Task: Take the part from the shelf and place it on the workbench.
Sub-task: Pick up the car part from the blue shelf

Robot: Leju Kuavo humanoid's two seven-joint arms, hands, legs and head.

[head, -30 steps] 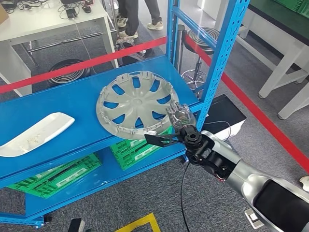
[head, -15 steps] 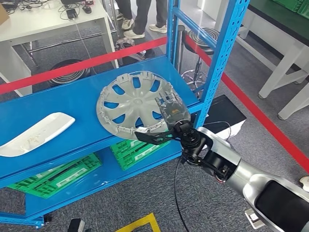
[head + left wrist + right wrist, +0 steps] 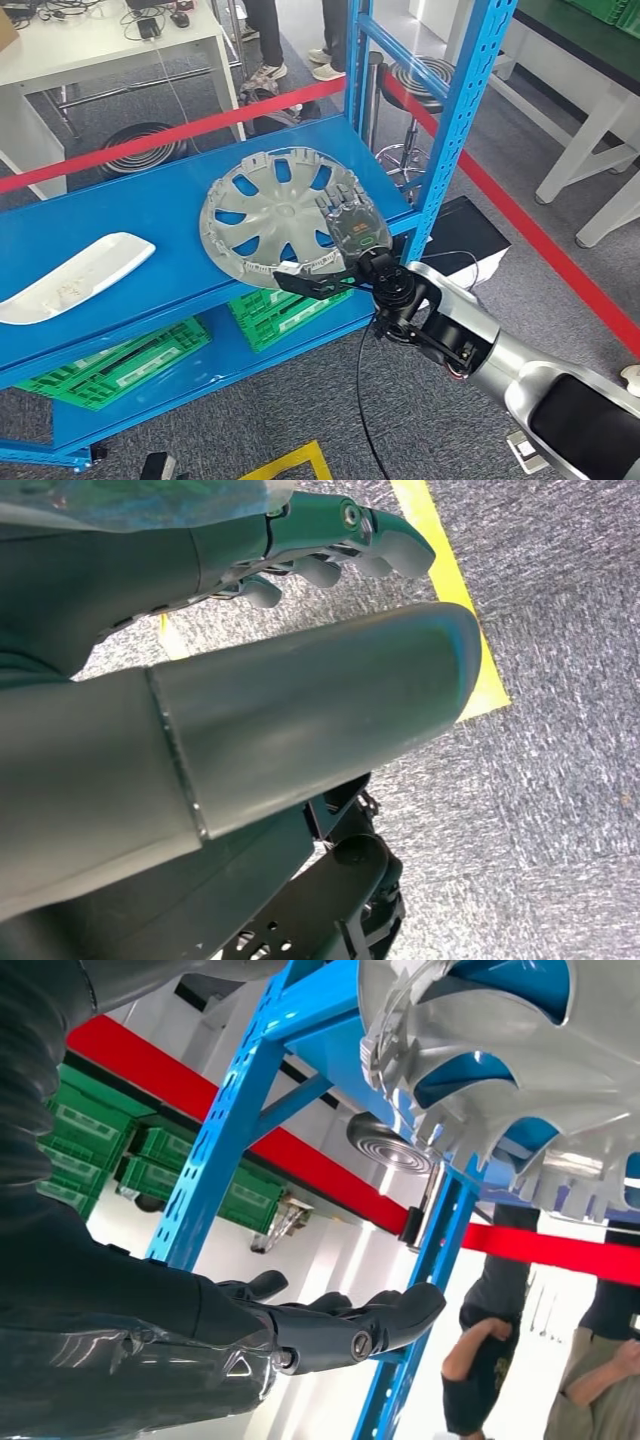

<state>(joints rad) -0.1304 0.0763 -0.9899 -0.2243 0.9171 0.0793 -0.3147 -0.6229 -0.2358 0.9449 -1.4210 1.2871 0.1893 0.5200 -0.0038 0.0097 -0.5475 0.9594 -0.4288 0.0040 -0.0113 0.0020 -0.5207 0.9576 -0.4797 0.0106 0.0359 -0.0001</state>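
The hubcap (image 3: pixel 281 215) lies flat on the blue shelf (image 3: pixel 136 215), its near-right rim poking past the edge. The right hand (image 3: pixel 349 232) is right at that rim, fingers spread flat on top, thumb below, gripping nothing yet. Left hand (image 3: pixel 332 555) hangs open by the floor.

Wheel cover (image 3: pixel 275 215): silver-grey plastic, smooth, satin sheen. Shelf (image 3: pixel 136 215): blue painted metal, glossy deck, perforated posts. Floor (image 3: pixel 468 420): grey carpet, rough nap. Right hand (image 3: pixel 355 232): clear glossy shell over dark matt fingers. Crates (image 3: pixel 113 365): green plastic, ribbed.
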